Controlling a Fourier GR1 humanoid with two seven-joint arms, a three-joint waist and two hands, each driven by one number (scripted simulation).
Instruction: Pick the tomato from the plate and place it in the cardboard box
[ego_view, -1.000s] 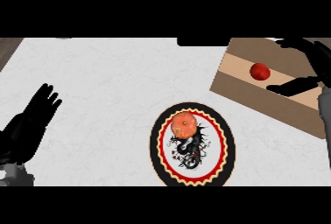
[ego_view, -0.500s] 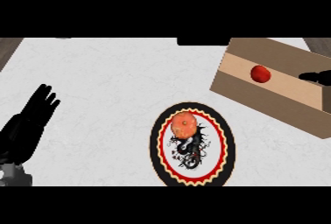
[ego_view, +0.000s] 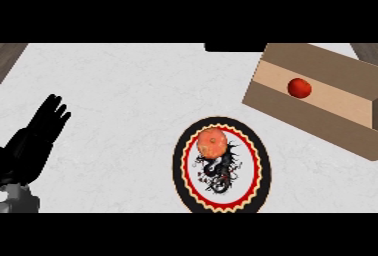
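At the far left the robot's black left hand (ego_view: 37, 145) rests on the pale marbled worktop (ego_view: 125, 85), its fingers straight, released and holding nothing. Right of it, mid-worktop, lies the round black-rimmed plate with a red ring and dragon motif (ego_view: 178, 165); an orange round patch sits on its upper part. Further right, the small red round tomato (ego_view: 299, 87) already lies inside the tan cardboard box (ego_view: 310, 117), well apart from the left hand, across the plate. The right hand is out of view; a second ago it hung over the box, then withdrew. The tomato has shifted slightly.
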